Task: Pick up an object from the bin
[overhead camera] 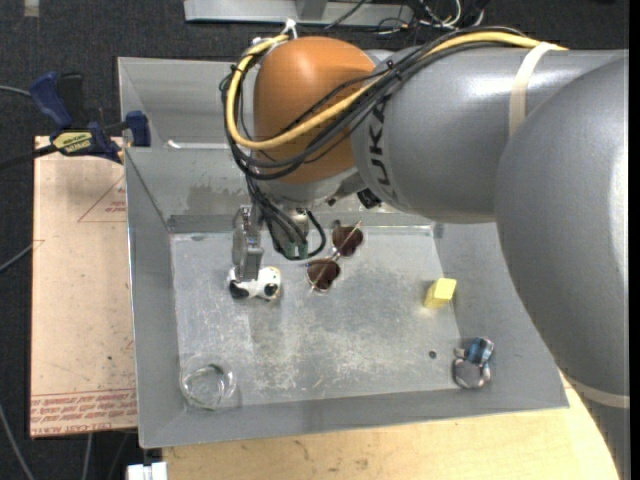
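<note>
Tool (247,269) is seen directly above a small rounded black-and-white object (257,288) on the scratched grey metal bin (340,353) floor, left of centre. Clenched or released cannot be told. Brown-lensed sunglasses (335,258) are noted just beside.

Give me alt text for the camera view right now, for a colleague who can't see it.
The arm's claw is low over a small white-and-black object at the left middle of the bin. Brown sunglasses lie just right of it, a yellow block farther right, and a clear ring and a blue-and-silver object along the near edge.
</note>
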`<state>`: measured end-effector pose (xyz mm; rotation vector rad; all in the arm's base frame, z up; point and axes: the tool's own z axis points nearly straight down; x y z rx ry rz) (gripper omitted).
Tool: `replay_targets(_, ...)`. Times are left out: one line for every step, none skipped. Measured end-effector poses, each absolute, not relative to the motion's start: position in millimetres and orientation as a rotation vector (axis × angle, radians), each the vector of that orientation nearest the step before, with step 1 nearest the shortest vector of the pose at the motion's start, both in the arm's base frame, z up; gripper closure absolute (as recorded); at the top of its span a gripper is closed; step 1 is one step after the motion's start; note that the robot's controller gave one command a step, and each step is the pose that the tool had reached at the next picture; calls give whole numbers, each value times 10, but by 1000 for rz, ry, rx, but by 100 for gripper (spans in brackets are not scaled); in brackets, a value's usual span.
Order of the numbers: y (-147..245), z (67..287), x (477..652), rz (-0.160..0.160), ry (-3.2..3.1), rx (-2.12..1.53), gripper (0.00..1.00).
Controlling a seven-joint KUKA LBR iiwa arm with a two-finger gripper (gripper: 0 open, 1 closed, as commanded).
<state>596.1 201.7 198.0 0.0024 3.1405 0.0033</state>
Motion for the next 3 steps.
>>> replay_targets(2016, 1980, 5961, 3, 3140, 2, 0)
replay_targets(2016, 1980, 5961, 3, 3140, 3, 100)
replay_targets(2016, 1980, 5961, 4, 3140, 3, 0)
